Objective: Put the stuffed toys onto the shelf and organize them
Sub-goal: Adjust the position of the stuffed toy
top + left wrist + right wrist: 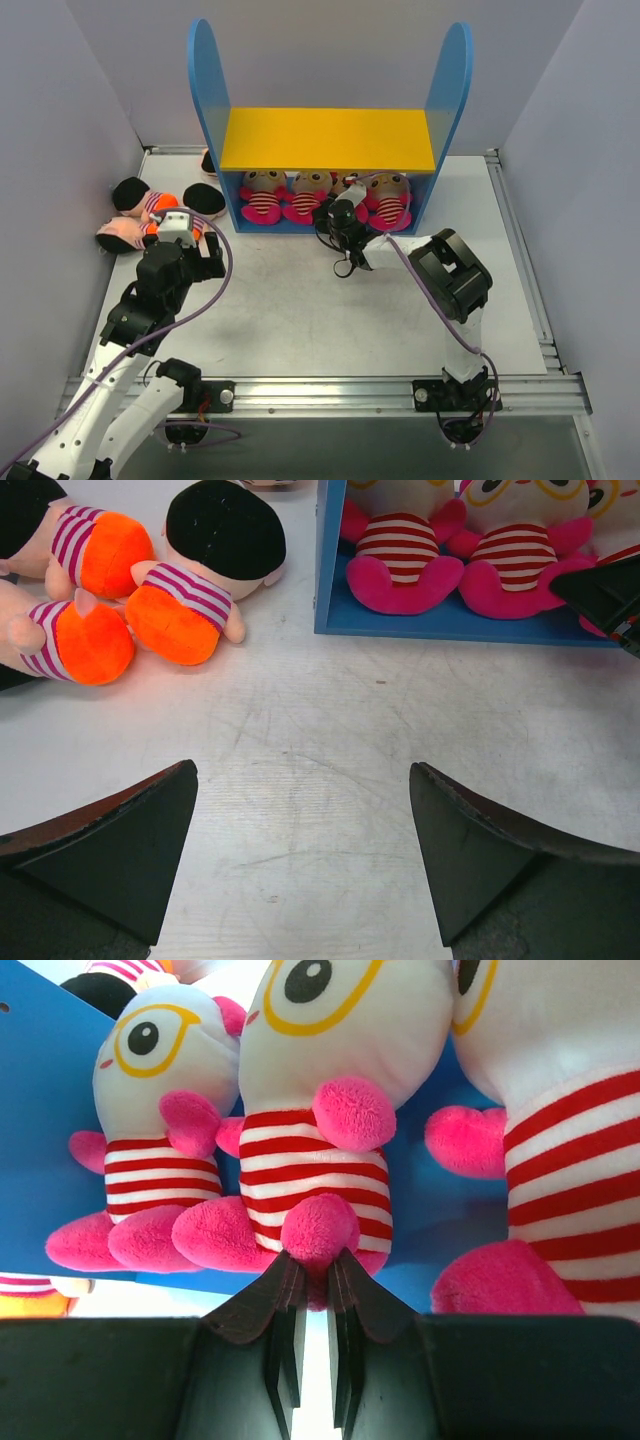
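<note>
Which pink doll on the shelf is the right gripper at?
The third pink doll from the left: only its foot sits right at the right gripper's closed tips.

Third striped toy (347,187) half hidden behind right arm (346,226); another toy (208,162) mostly behind shelf panel (205,80).

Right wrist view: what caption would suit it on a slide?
Three striped plush dolls sit on the blue shelf, the nearly shut jaws right at the middle doll's pink foot.
</note>
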You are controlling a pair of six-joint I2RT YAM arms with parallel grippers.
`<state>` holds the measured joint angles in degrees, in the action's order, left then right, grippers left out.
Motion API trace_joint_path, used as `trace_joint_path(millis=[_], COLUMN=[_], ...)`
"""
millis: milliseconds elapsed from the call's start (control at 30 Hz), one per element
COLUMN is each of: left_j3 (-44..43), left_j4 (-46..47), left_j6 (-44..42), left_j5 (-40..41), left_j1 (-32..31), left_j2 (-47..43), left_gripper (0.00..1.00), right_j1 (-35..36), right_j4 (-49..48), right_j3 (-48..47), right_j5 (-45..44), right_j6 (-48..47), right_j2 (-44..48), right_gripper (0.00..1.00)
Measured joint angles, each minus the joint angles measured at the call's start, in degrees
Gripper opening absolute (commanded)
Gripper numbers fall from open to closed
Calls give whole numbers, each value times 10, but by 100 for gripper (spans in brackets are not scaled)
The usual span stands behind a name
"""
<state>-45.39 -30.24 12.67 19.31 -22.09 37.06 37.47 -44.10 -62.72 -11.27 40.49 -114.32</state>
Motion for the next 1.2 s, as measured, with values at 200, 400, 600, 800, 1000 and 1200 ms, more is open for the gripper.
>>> trace_joint_path(millis=[200,400,600,800,1000,1200], left_j3=[0,0,0,0,0,3], left_j4=[0,0,0,0,0,0], left_j6=[0,0,0,0,0,0], left_j5=[0,0,0,0,0,-1], left_j1=[0,0,0,0,0,0], left_j2=[0,0,0,0,-3,-8], left_gripper=[95,95,95,95,95,95], right_j1=[0,0,2,14,31,37], right_j4=[11,23,37,65,96,116], right_j3=[-1,-1,-1,-1,3,38], right_j5=[-4,-10,-13,-27,-42,-53], right_j6=[-1,-7,-25,-51,-80,-113], right_j2=[0,2,9,35,77,146], right_gripper=[13,29,41,48,50,49])
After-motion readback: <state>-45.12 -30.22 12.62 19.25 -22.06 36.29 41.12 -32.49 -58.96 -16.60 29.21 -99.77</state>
